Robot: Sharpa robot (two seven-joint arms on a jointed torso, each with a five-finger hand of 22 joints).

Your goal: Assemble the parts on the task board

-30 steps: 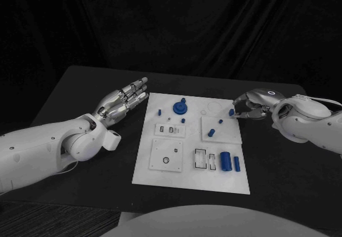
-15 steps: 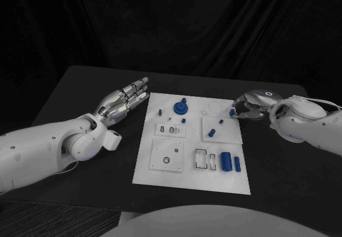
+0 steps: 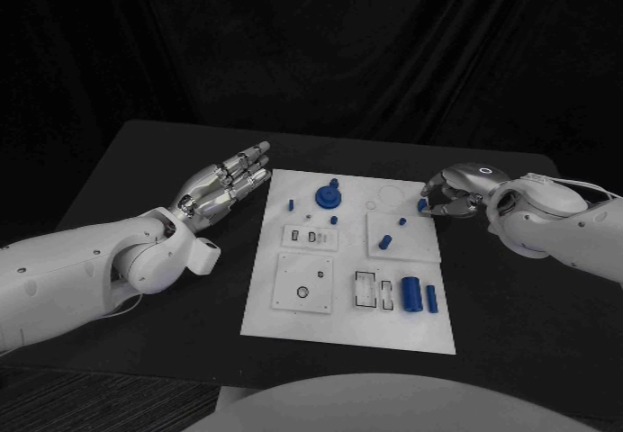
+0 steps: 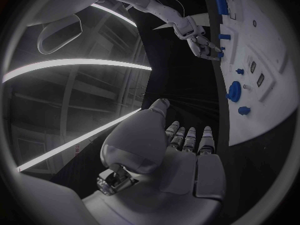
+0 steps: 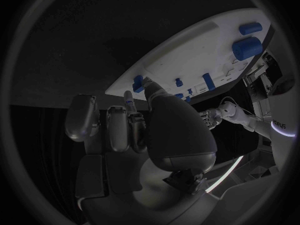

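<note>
Table [image 3: 156,162]: black, wide bare margins left and right of the board; room for both arms to swing.
Task board [image 3: 350,333]: white plate mid-table, flat and rigid; its far right edge lies just beside the right hand.
Left hand [image 3: 223,183]: fingers straight and apart, holding nothing, hovering just left of the board's far left corner.
Right hand [image 3: 448,196]: fingers curled at the board's far right edge, apparently pinching a small blue part [image 3: 420,205]; contact too small to confirm.
Blue knob [image 3: 329,193]: far centre of the board, standing upright.
Blue cylinders [image 3: 413,294]: near right, lying side by side.
Handling: parts look light, stiff, smooth plastic, likely slippery; pinch them across the sides.
</note>
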